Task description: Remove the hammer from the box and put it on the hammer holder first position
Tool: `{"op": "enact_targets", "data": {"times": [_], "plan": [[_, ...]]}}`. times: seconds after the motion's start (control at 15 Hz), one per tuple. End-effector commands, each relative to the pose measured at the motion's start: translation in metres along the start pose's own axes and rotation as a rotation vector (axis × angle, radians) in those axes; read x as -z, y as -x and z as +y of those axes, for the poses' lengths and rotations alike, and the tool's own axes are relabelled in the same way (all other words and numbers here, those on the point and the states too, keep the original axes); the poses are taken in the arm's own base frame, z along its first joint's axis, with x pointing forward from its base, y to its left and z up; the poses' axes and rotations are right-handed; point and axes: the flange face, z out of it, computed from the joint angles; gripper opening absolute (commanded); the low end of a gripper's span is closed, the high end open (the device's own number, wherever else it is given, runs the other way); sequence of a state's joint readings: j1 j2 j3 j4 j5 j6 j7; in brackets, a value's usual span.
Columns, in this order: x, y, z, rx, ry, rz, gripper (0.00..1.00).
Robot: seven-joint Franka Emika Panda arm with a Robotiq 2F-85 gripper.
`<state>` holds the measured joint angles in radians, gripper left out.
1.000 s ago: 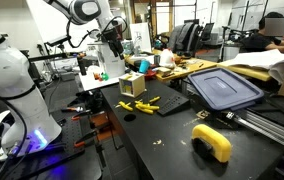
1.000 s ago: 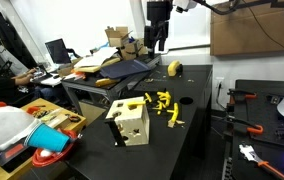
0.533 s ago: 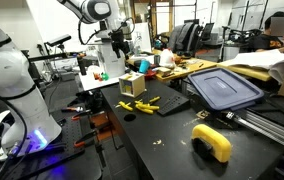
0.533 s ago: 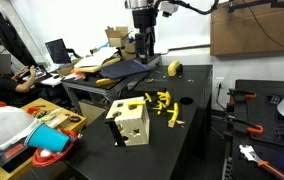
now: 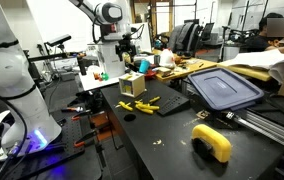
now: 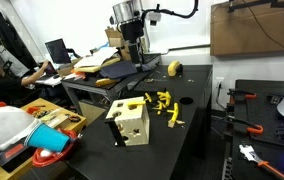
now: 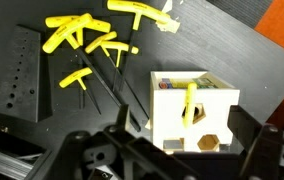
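Note:
The small tan box (image 7: 194, 112) stands on the black table and shows in both exterior views (image 5: 132, 84) (image 6: 132, 123). A yellow hammer (image 7: 190, 102) sticks out of it, with its top over the box rim (image 6: 129, 103). My gripper (image 7: 187, 135) is open and empty. It hangs high above the table with its two fingers either side of the box in the wrist view. It also shows in both exterior views (image 5: 125, 52) (image 6: 132, 48). A black perforated block (image 7: 20, 70) lies left of the box in the wrist view.
Several yellow T-handle tools (image 7: 87, 45) lie scattered on the table (image 5: 142, 105) (image 6: 164, 105). A large dark-blue bin lid (image 5: 222, 88) and a yellow object (image 5: 212, 142) sit further along. A white robot body (image 5: 7, 80) stands beside the table.
The arm has shifted slightly sideways and lowered a little, so the gripper now hangs over the box. The box and tools have not moved.

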<state>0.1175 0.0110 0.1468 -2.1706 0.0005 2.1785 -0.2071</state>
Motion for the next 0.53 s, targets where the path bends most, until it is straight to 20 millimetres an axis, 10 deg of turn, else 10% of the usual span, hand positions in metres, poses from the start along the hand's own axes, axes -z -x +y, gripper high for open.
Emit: {"op": "enact_targets", "data": {"times": [0.0, 0.47], "plan": [[-0.009, -0.026, 0.008, 0.085, -0.011, -0.064, 1.00], [-0.036, -0.065, 0.013, 0.093, -0.026, -0.065, 1.00]]}}
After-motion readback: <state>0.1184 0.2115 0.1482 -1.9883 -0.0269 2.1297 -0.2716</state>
